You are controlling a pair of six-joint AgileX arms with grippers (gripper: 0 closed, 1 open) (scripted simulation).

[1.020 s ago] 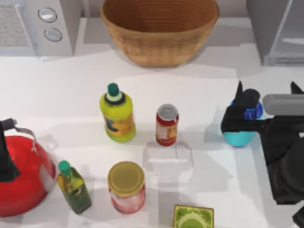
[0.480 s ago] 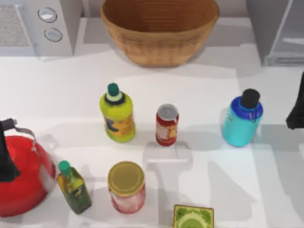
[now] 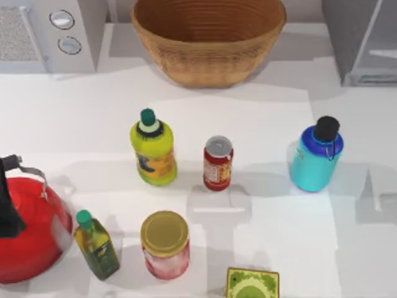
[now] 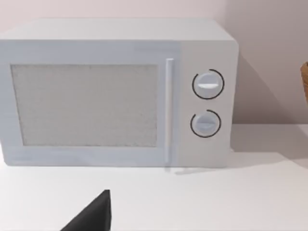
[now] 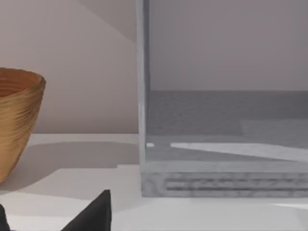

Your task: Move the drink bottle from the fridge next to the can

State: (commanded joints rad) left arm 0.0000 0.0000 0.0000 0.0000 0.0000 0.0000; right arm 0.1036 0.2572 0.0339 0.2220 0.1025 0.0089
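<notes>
The drink bottle (image 3: 315, 158) stands upright right of the can (image 3: 218, 163), apart, apparently already delivered from the fridge (image 3: 363, 40). Neither gripper's finger state can be told.

Woven wicker is seen on the basket (image 3: 208, 38), glossy plastic on the drink bottle (image 3: 314, 159), shiny metal on the can (image 3: 218, 162) top.

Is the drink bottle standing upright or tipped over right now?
Upright: the drink bottle stands on the table, black cap on top, apart from the can.
</notes>
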